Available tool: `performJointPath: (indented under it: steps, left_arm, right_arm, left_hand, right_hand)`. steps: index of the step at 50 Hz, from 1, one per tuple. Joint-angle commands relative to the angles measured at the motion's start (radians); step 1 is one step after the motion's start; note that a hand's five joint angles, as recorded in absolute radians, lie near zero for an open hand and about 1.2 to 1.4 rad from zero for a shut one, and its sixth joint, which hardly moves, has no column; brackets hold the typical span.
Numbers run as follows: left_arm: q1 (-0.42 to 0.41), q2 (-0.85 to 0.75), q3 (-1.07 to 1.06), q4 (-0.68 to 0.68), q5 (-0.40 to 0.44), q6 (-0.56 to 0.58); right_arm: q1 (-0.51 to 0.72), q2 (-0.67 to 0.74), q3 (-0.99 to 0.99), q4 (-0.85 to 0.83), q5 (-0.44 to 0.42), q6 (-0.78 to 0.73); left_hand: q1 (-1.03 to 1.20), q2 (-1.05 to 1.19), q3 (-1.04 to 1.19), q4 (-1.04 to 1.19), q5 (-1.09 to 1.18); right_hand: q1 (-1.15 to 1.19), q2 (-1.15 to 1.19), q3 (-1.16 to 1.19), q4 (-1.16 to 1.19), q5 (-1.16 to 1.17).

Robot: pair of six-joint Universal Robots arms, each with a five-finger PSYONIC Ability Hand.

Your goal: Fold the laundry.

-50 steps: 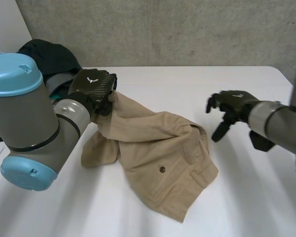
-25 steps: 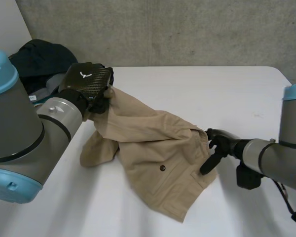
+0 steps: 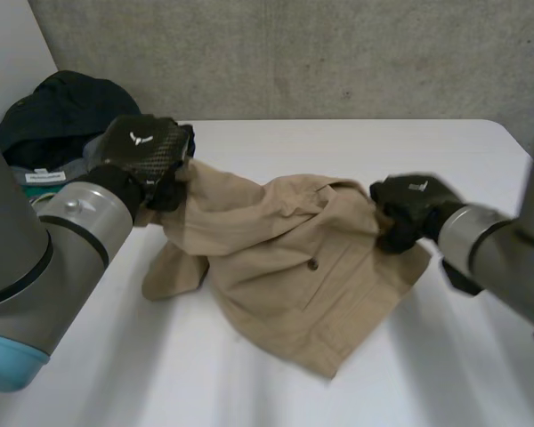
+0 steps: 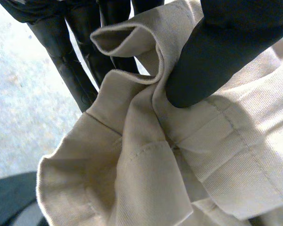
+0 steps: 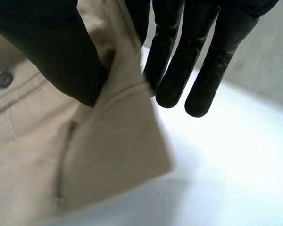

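Observation:
Beige shorts [image 3: 285, 271] with a buttoned back pocket lie crumpled across the middle of the white table [image 3: 338, 147]. My left hand [image 3: 147, 156] is shut on the shorts' far left edge and holds it lifted off the table. In the left wrist view the thumb [image 4: 212, 61] presses a bunched fold of the beige shorts [image 4: 179, 160] against the fingers [image 4: 73, 66]. My right hand [image 3: 408, 209] grips the shorts' right edge, raised a little. In the right wrist view its thumb [image 5: 52, 56] pinches the hem of the shorts [image 5: 85, 165] against the fingers [image 5: 179, 70].
A heap of dark clothing [image 3: 58, 111] lies at the table's far left, behind my left arm [image 3: 44, 267]. A grey concrete wall [image 3: 338, 53] runs behind the table. Bare tabletop lies in front of the shorts and at the far right.
My right hand has come down onto the shorts' right edge, closed on it and drawn it up and to the right. The left hand keeps its grip and has shifted slightly left.

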Motion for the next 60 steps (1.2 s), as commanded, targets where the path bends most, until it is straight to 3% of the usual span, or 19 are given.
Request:
performJointPath:
  steps: [1,5,9,13,15,18,22,25,31,39,48,50,51,53,55,60]
  left_arm:
    - [0.051,-0.022,-0.023,-0.094,0.025,0.000]
    - [0.057,-0.094,-0.002,-0.096,0.062,0.003]
    - [0.060,-0.206,0.096,-0.062,0.074,0.003]
    - [0.060,-0.321,0.284,0.005,0.074,0.016]
    - [0.063,-0.369,0.427,0.078,0.076,0.046]
    - [0.077,-0.401,0.585,0.228,0.076,0.100]
    - [0.100,-0.395,0.658,0.482,0.079,0.142]
    - [0.088,-0.351,0.638,0.646,0.074,0.135]
    - [0.094,-0.309,0.501,0.595,0.073,0.129]
    - [0.100,-0.286,0.178,0.533,0.074,0.083]
    - [0.086,-0.335,-0.089,0.439,0.077,0.089]
    - [0.086,-0.330,-0.103,0.412,0.077,0.089]
    - [0.088,-0.323,-0.111,0.383,0.079,0.089]
    - [0.091,-0.300,-0.114,0.351,0.079,0.089]
    - [0.095,-0.251,-0.125,0.299,0.080,0.089]
    - [0.095,-0.174,-0.160,0.225,0.082,0.088]
  right_arm:
    - [-0.014,-0.164,-0.009,0.138,0.017,-0.399]
    - [-0.005,-0.133,-0.035,0.140,0.028,-0.408]
    - [0.035,0.000,-0.131,0.128,0.051,-0.422]
    - [0.086,0.112,-0.304,0.056,0.154,-0.434]
    - [0.106,0.158,-0.427,-0.071,0.218,-0.444]
    - [0.113,0.189,-0.562,-0.408,0.289,-0.470]
    - [0.118,0.168,-0.575,-0.723,0.306,-0.535]
    - [0.119,0.140,-0.570,-0.791,0.304,-0.591]
    - [0.144,0.113,-0.482,-0.744,0.303,-0.603]
    - [0.158,0.076,-0.123,-0.688,0.293,-0.599]
    - [0.155,0.197,0.126,-0.638,0.295,-0.579]
    - [0.156,0.197,0.143,-0.635,0.296,-0.560]
    - [0.158,0.197,0.149,-0.632,0.296,-0.553]
    - [0.155,0.195,0.157,-0.619,0.296,-0.534]
    - [0.150,0.192,0.163,-0.590,0.295,-0.511]
    - [0.149,0.183,0.163,-0.518,0.293,-0.444]
  left_hand:
    - [0.315,0.198,0.204,0.196,0.233]
    - [0.315,0.198,0.204,0.196,0.233]
    - [0.315,0.198,0.204,0.196,0.233]
    - [0.315,0.198,0.204,0.196,0.233]
    - [0.315,0.198,0.204,0.196,0.233]
    - [0.315,0.198,0.204,0.196,0.233]
    - [0.315,0.198,0.204,0.196,0.233]
    - [0.315,0.198,0.204,0.196,0.233]
    - [0.315,0.198,0.204,0.196,0.233]
    - [0.315,0.198,0.204,0.196,0.233]
    - [0.315,0.198,0.204,0.196,0.233]
    - [0.105,-0.011,-0.006,-0.013,0.023]
    - [-0.184,-0.300,-0.295,-0.302,-0.266]
    - [-0.435,-0.552,-0.547,-0.554,-0.517]
    - [-0.542,-0.658,-0.653,-0.660,-0.624]
    - [-0.565,-0.682,-0.677,-0.684,-0.648]
  right_hand:
    - [0.350,0.226,0.213,0.209,0.245]
    - [0.350,0.226,0.213,0.209,0.245]
    - [0.350,0.226,0.213,0.209,0.245]
    - [0.350,0.226,0.213,0.209,0.245]
    - [0.350,0.226,0.213,0.209,0.245]
    - [0.350,0.226,0.213,0.209,0.245]
    - [0.350,0.226,0.213,0.209,0.245]
    - [0.350,0.226,0.213,0.209,0.245]
    - [0.350,0.226,0.213,0.209,0.245]
    - [0.350,0.226,0.213,0.209,0.245]
    - [0.350,0.226,0.213,0.209,0.245]
    - [0.350,0.226,0.213,0.209,0.245]
    - [0.350,0.226,0.213,0.209,0.245]
    - [0.350,0.226,0.213,0.209,0.245]
    - [0.350,0.226,0.213,0.209,0.245]
    - [0.350,0.226,0.213,0.209,0.245]
